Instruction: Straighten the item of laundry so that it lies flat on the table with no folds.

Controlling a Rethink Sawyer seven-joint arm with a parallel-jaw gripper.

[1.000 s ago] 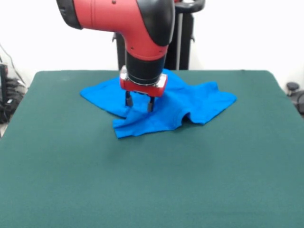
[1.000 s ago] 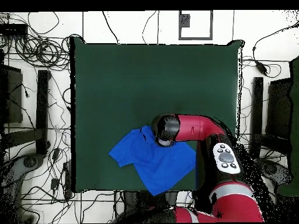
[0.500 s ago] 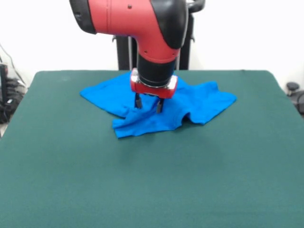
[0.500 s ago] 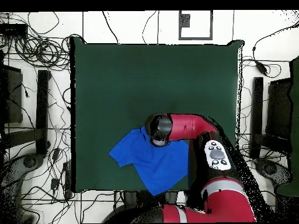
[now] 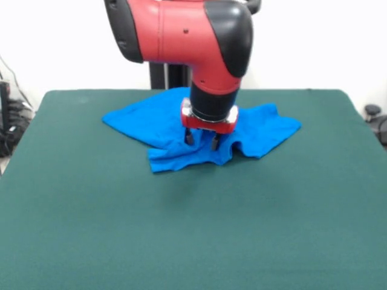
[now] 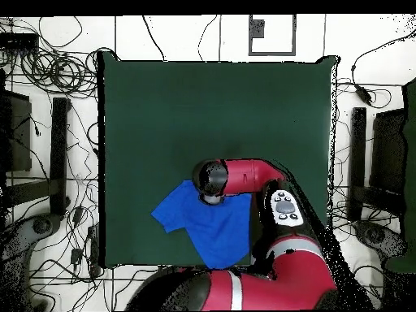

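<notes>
The gripper (image 5: pixel 202 139) is down at the shirt, near its edge away from the robot, fingers spread apart and gripping nothing. The shirt is lying rumpled near the table's (image 5: pixel 193 229) robot-side edge.

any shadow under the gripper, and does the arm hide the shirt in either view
Front view: a faint soft shadow lies on the table just in front of the shirt, below the gripper; no glare. Overhead view: the arm covers part of the shirt.

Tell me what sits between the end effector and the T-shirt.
Nothing: in the front view the open end effector is right down at the T-shirt, tips at the cloth.
</notes>
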